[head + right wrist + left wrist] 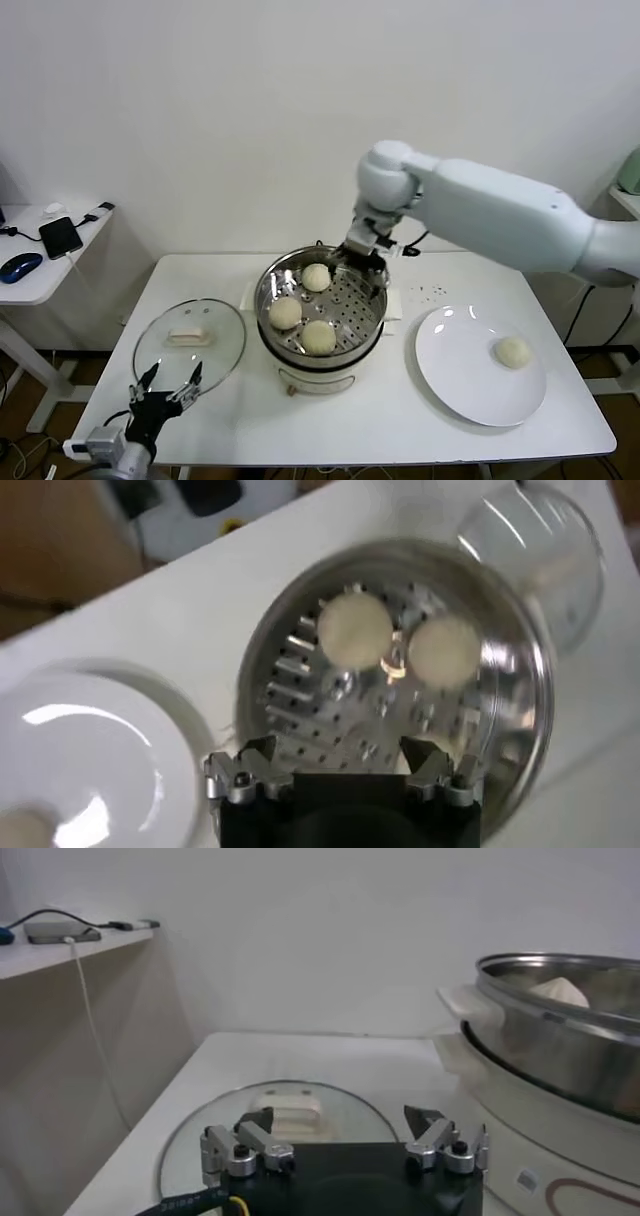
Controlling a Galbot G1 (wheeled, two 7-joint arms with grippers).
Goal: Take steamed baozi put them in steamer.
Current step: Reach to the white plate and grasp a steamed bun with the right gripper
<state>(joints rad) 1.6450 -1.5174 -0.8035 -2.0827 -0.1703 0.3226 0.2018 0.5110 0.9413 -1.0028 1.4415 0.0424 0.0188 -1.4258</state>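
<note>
The shiny round steamer [352, 303] stands mid-table with three cream-white steamed baozi inside: one at the back [316, 277], one on the left [285, 313], one at the front [319, 337]. A further baozi [514, 352] lies on the white plate [470, 385] to the right. My right gripper [366, 256] hangs open and empty over the steamer's far rim; its wrist view looks down on the perforated tray [320, 700] and two buns [354, 630] [443, 651]. My left gripper [170, 382] is open and empty at the table's front left.
A round glass lid [190, 340] with a beige handle lies flat left of the steamer, just beyond the left gripper [340, 1120]. A side table [45, 250] with a phone and a mouse stands further left. The wall is close behind.
</note>
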